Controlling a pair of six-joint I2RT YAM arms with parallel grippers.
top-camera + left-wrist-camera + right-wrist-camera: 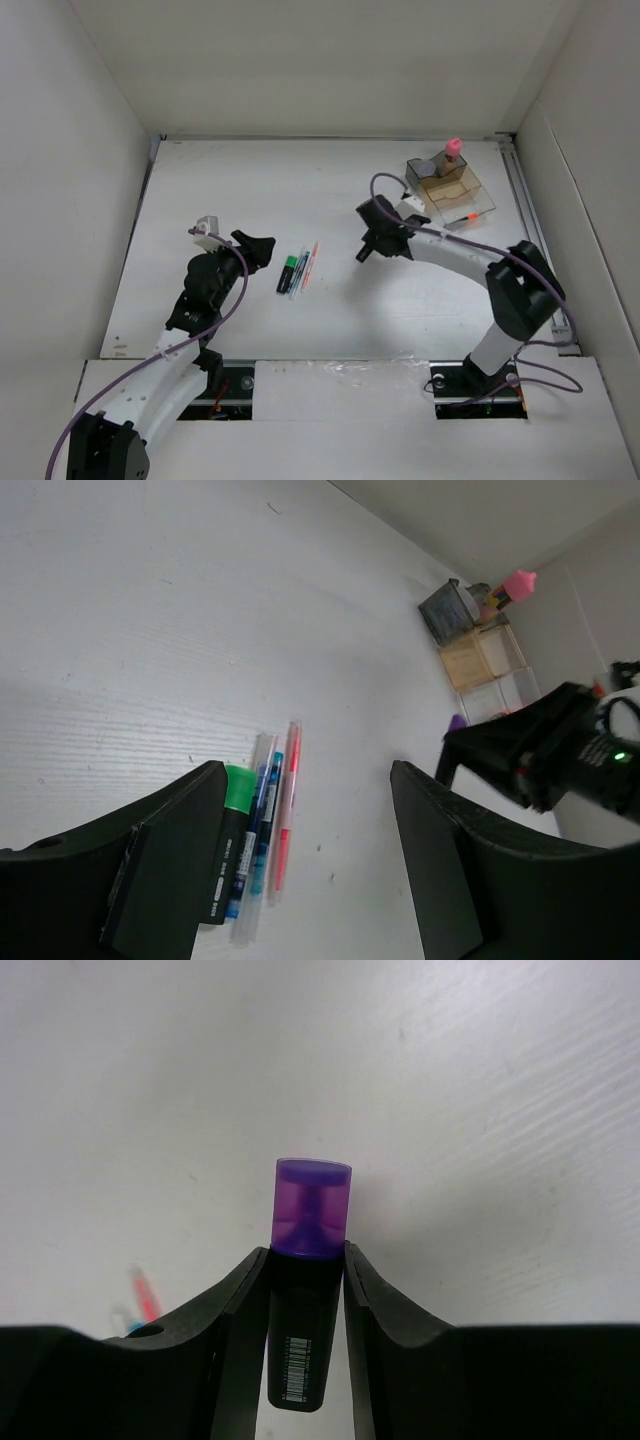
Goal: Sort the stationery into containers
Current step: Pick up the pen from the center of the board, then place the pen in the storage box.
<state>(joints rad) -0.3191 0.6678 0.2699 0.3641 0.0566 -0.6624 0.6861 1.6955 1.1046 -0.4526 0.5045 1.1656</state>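
Gripping the purple-capped, black-bodied marker (311,1210) by its barrel, cap poking past the fingertips, the right gripper (366,250) hovers mid-frame in the overhead view, its arm bent back toward the lower right. The left gripper (308,780) stands spread wide, the green-and-black highlighter (232,825) showing beside one finger, lower left of its wrist view.

Left fingers (165,870) spread wide, arm bent low; right fingers (230,1340) pinched around purple-and-black marker (312,1222), arm stretched leftward.

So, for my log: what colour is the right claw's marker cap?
Translucent purple marker cap; best in right wrist view.
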